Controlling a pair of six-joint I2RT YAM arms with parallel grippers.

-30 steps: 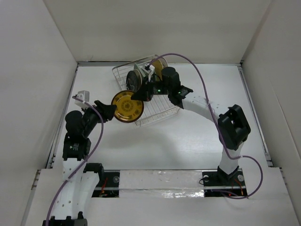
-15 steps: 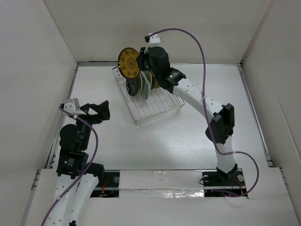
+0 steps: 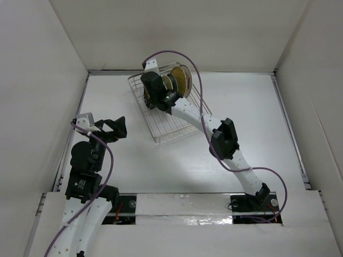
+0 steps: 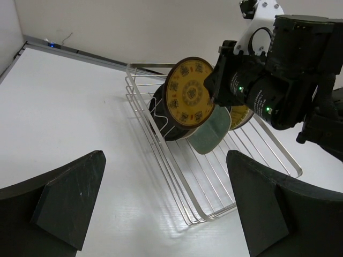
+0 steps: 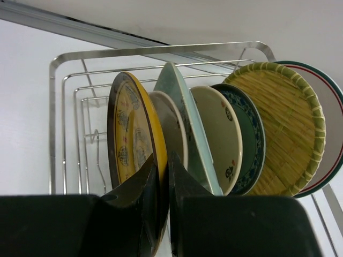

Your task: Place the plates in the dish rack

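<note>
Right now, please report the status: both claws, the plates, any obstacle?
Left claw open, empty, apart from dish rack. Right claw shut on yellow patterned plate, upright in rack beside other plates. No obstacle seen.

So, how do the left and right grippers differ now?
The left gripper is open and empty; the right gripper is shut on the yellow patterned plate. The left gripper hangs apart from the dish rack; the right gripper reaches into it. Both are black.
</note>
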